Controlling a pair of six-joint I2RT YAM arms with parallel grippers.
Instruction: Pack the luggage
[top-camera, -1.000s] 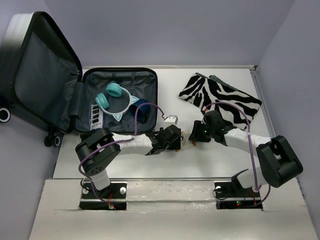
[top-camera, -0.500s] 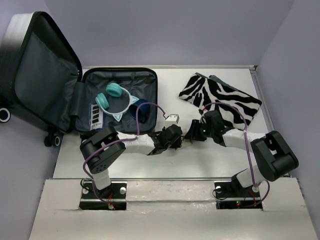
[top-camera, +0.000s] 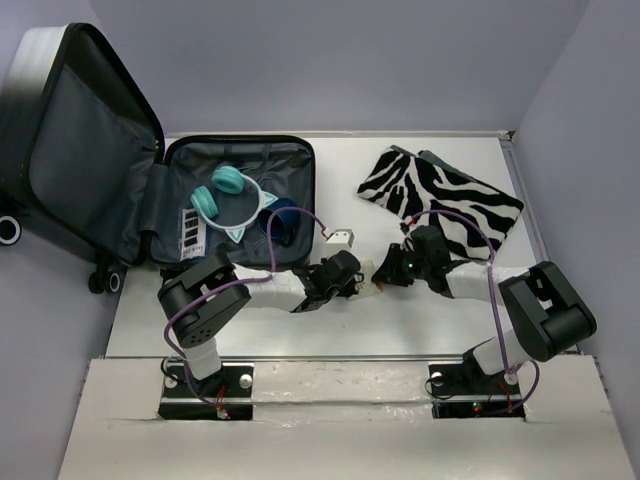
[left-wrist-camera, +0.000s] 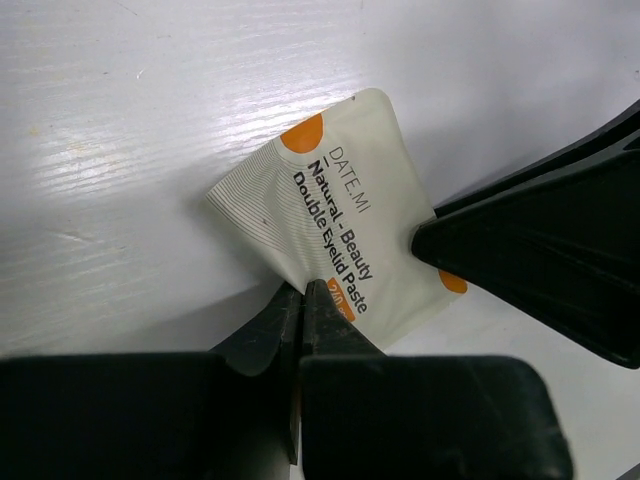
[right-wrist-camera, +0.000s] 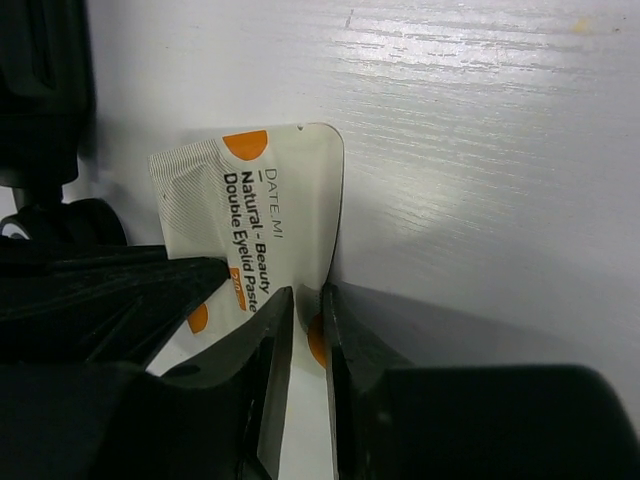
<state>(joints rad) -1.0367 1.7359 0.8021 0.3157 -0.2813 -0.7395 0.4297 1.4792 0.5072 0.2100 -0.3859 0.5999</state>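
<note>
1. The luggage (top-camera: 288, 165) lies open at the far left of the tabletop (top-camera: 340, 160). Its base is flat and its lid (top-camera: 80, 140) is tipped up towards the left wall.
2. Handling guess: the shell is rigid and won't flex. Its small wheels aren't under it, so it won't roll easily if I shove it. To close it I'd take the lid by its free rim, not the soft lining.
3. The item in hand is a sachet (left-wrist-camera: 330, 220), printed "Double Eyelid Paste". It lies on the tabletop between the two arms, right of the luggage.
4. The sachet looks thin, light, floppy and probably slick. The edge is the only place to hold it (flat stock, nothing else to grab).
5. The left pincer (left-wrist-camera: 300, 300) is pressed together, nipping the sachet's near edge.
6. The right pincer (right-wrist-camera: 308, 300) is nearly together, with the sachet's corner in the slit between its fingers. I read that as loose, not a pinch.
7. If both pincers gripped one small packet, the risk would be a tug or a tear. The right one should be clear before any lift.
8. Already in the base:
   - teal headphones (top-camera: 225, 200)
   - a dark blue round thing (top-camera: 280, 222) that I can't identify
   - a barcode card (top-camera: 190, 232)
9. Not yet packed:

   - a zebra pouch (top-camera: 440, 195), far right, close to the right arm
</note>
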